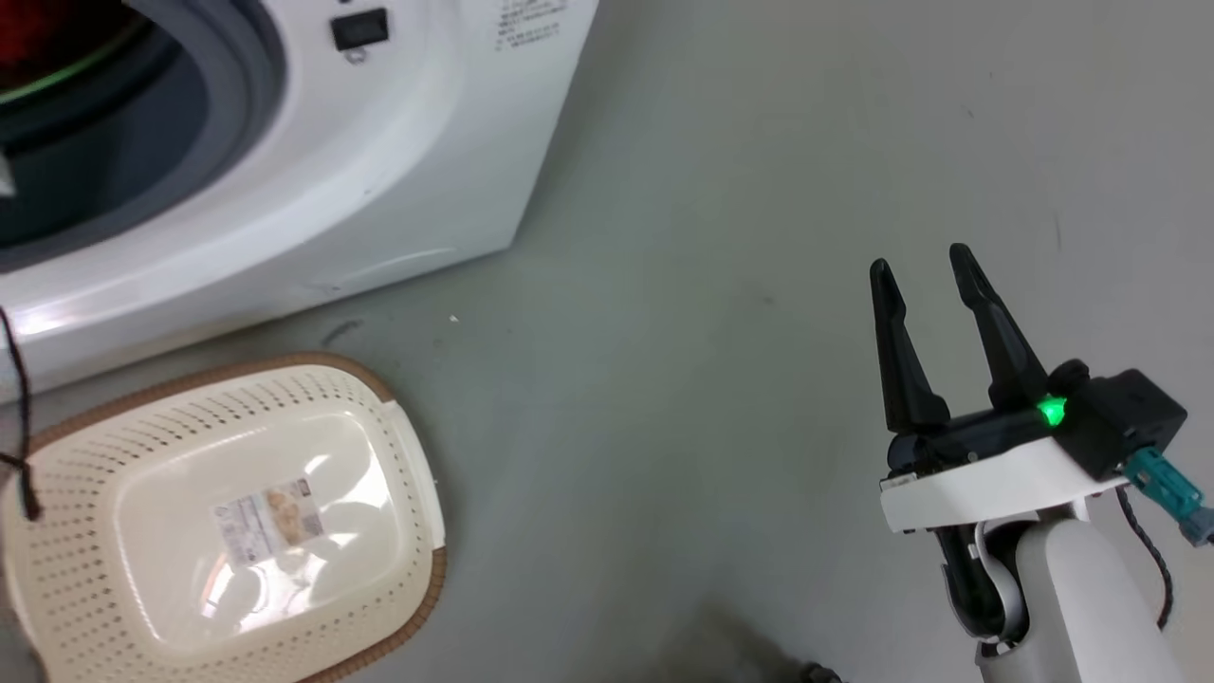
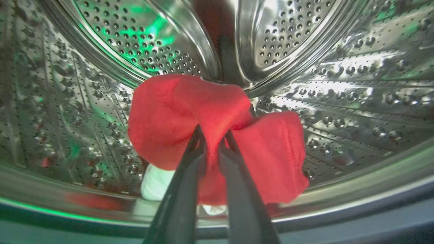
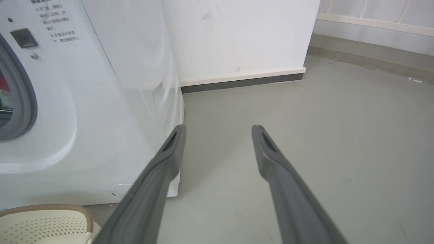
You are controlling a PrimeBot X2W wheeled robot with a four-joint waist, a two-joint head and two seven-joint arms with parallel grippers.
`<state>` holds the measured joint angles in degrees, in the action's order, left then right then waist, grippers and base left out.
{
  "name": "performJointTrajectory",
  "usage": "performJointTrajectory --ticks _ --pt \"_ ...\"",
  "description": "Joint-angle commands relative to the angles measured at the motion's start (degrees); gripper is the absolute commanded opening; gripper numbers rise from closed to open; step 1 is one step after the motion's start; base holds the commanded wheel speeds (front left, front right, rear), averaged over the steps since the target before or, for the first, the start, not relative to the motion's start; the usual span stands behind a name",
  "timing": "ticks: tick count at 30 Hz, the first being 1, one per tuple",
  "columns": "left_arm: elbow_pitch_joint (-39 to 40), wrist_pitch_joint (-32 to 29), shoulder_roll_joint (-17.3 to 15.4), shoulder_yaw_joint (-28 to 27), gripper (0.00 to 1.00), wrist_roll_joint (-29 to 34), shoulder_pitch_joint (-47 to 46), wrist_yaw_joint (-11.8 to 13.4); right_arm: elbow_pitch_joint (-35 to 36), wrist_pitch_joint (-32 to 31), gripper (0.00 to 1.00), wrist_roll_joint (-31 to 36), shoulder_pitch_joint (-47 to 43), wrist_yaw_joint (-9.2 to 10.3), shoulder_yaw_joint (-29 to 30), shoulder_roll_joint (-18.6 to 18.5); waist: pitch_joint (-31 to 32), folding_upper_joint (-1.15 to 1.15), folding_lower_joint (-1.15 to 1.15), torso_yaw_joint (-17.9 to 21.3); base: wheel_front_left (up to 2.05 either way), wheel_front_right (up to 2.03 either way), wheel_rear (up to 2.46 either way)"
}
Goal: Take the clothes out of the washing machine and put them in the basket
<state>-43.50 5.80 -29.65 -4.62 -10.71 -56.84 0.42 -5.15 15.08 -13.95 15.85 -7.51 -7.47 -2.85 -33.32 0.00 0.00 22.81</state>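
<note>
The left gripper [image 2: 212, 137], inside the perforated steel drum [image 2: 356, 84] of the large white front-loader washing machine [image 1: 398, 180], clamps its 2 dark fingers on a fold of the red jersey-fabric clothes [image 2: 162, 112], w/ a white cloth part [image 2: 154, 183] below. The right gripper [image 1: 925, 270] hovers over the grey floor [image 1: 721, 237], jaws apart & empty. The low cream perforated plastic basket [image 1: 85, 531] w/ brown rim sits just in front of the machine.

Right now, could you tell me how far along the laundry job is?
Done: nothing; the basket is empty. In hand: the left gripper is shut on the clothes inside the drum. Left: pull them out, drop them in the basket, then check the white cloth beneath. The right gripper is open.
</note>
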Motion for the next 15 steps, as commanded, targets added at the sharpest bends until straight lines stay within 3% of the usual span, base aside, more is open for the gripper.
performJointTrajectory --ticks 1,7,15 --pt "-0.40 1.80 0.91 -0.08 0.00 -0.34 1.40 -0.25 -0.20 0.12 1.00 1.13 -0.98 0.04 0.33 -0.07 3.80 0.00 0.00 -2.47 0.00 0.00 0.00" --pt "-1.61 8.77 6.54 -0.27 0.00 -2.69 8.38 -1.19 -1.67 0.12 1.00 3.96 -4.40 0.04 4.45 -0.07 11.13 0.00 0.00 -7.27 0.00 0.00 0.00" --pt "5.24 9.50 10.12 -0.26 0.00 -2.53 17.39 -1.76 -1.85 -0.28 1.00 5.86 -7.59 0.04 5.93 -0.05 17.87 0.00 0.00 -11.45 0.00 0.00 0.00"
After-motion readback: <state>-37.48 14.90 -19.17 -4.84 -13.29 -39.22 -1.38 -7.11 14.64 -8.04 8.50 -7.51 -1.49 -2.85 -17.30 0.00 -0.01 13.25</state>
